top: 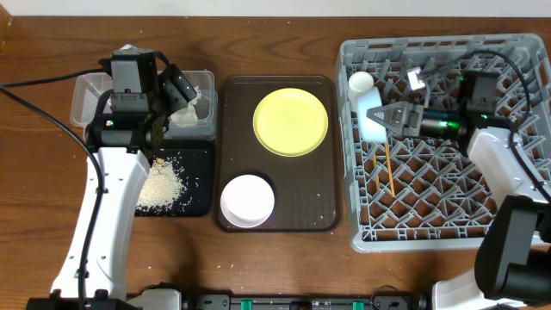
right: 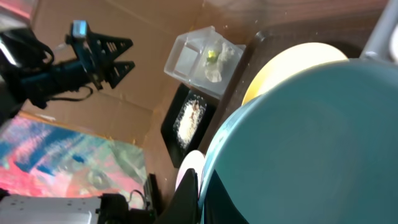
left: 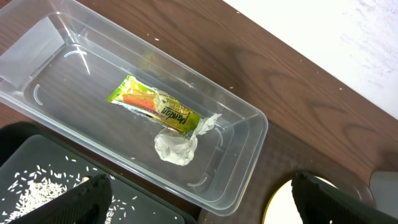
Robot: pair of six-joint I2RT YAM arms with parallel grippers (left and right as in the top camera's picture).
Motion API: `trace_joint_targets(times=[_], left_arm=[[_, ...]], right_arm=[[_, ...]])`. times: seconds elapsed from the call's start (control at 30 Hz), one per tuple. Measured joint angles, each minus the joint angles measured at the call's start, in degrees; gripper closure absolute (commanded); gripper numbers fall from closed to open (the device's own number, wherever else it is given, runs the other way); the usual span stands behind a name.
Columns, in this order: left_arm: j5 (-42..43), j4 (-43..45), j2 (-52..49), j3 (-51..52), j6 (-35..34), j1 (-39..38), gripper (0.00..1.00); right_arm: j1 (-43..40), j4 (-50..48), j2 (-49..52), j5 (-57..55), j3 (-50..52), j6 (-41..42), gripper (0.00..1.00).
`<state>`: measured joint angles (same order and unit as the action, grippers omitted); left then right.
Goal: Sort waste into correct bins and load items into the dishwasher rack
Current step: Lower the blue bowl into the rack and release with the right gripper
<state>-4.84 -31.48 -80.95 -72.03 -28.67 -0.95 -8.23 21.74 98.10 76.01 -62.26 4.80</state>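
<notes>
My left gripper [top: 176, 93] is open and empty above the clear tub [top: 86, 96]. In the left wrist view its fingers [left: 199, 211] frame the tub [left: 245, 155], which holds the yellow-green wrapper [left: 155, 107] and the white tissue [left: 176, 146]. Rice crumbs [top: 162, 183] lie in the black tray [top: 200, 176]. My right gripper [top: 394, 117] is shut on the rim of the light blue bowl [top: 371, 122], held on edge over the grey dishwasher rack [top: 448, 232]. The bowl fills the lower right of the right wrist view [right: 311, 137]. A white cup [top: 361, 83] and chopsticks [top: 389, 169] are in the rack.
A brown serving tray [top: 327, 194] between the bins and the rack carries the yellow plate [top: 291, 121] and the bowl that is white inside [top: 248, 200]. A few crumbs lie on the serving tray. The rack reaches the table's right edge.
</notes>
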Motion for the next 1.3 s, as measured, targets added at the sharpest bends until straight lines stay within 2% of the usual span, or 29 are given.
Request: trace_joint_targets(times=[0.2,0.43,0.6,0.8,1.2,1.3], left_arm=[[0.0,0.0,0.0,0.0,0.0,0.0,0.05],[0.0,0.0,0.0,0.0,0.0,0.0,0.05],[0.0,0.0,0.0,0.0,0.0,0.0,0.05],[0.0,0.0,0.0,0.0,0.0,0.0,0.05],[0.0,0.0,0.0,0.0,0.0,0.0,0.05],[0.0,0.0,0.0,0.0,0.0,0.0,0.05]], right_arm=[[-2.1,-4.2,0.0,4.4,2.3,3.1,0.99],[-2.8,-12.0,0.0,6.4,2.6,13.7,0.99],[-2.3,-13.0,0.0,5.7,2.6,18.3,0.99],[0.9,-13.2,0.0,2.5,3.0,19.7,0.99],[1.0,-13.7,0.0,1.8,3.7,19.8,0.99],[1.0,-17.2,0.0,2.3,4.4,22.2,0.99]])
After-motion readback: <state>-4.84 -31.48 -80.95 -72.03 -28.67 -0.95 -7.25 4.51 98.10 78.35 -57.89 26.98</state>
